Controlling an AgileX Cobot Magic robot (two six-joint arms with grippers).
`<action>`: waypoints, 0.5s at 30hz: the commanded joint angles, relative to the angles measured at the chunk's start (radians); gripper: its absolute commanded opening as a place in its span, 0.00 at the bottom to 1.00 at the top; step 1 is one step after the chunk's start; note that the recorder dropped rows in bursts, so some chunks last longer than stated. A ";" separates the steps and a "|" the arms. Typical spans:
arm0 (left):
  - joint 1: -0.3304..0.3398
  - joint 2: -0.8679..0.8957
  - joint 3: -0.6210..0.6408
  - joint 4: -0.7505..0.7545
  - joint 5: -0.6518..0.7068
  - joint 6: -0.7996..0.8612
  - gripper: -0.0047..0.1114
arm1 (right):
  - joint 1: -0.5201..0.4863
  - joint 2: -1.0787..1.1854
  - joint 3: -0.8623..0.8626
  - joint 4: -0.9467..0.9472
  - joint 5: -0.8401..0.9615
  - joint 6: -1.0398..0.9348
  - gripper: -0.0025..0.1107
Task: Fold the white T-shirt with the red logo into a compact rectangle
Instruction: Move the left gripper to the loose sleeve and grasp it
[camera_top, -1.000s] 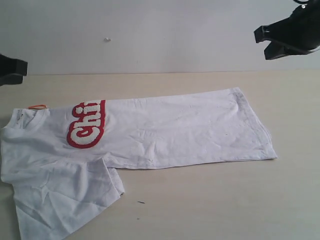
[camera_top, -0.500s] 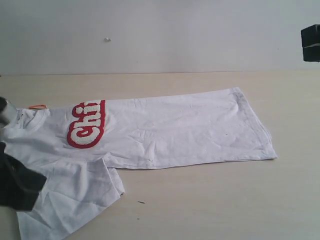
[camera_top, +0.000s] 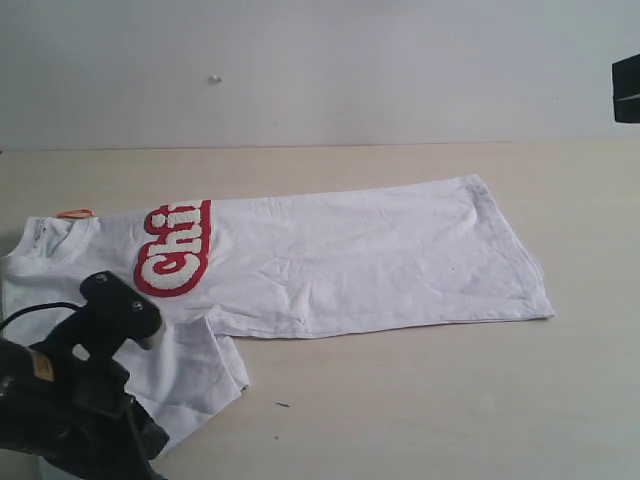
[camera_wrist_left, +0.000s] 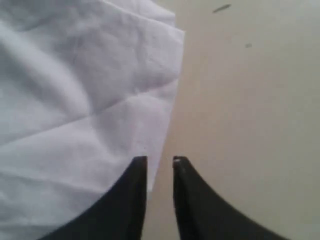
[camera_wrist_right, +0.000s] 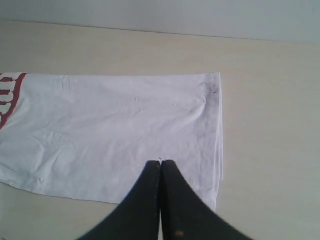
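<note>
Left gripper (camera_wrist_left: 160, 159): jaws a narrow gap apart, tips at the sleeve (camera_wrist_left: 85, 95) edge of the T-shirt (camera_top: 350, 255). Right gripper (camera_wrist_right: 160, 161): jaws pressed together, over the hem end. The T-shirt lies flat on the table (camera_top: 450, 400), folded lengthwise, with the logo (camera_top: 172, 250) near the collar.

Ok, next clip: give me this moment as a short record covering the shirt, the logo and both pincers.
shirt: white T-shirt flat on the table, folded lengthwise, one sleeve sticking out
logo: red logo only partly showing, near the neck end
left pincer: narrowly open, at the sleeve's edge
right pincer: shut, raised over the hem end, holding nothing
fold state: long strip, not yet a compact rectangle
</note>
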 joint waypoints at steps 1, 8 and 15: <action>-0.007 0.137 -0.054 0.052 -0.067 -0.006 0.51 | -0.003 0.053 0.007 0.003 -0.047 -0.019 0.02; -0.007 0.269 -0.119 0.101 -0.139 -0.006 0.53 | -0.003 0.110 0.007 0.003 -0.053 -0.025 0.02; -0.004 0.311 -0.130 0.117 -0.176 -0.029 0.21 | -0.003 0.114 0.007 0.034 -0.058 -0.057 0.02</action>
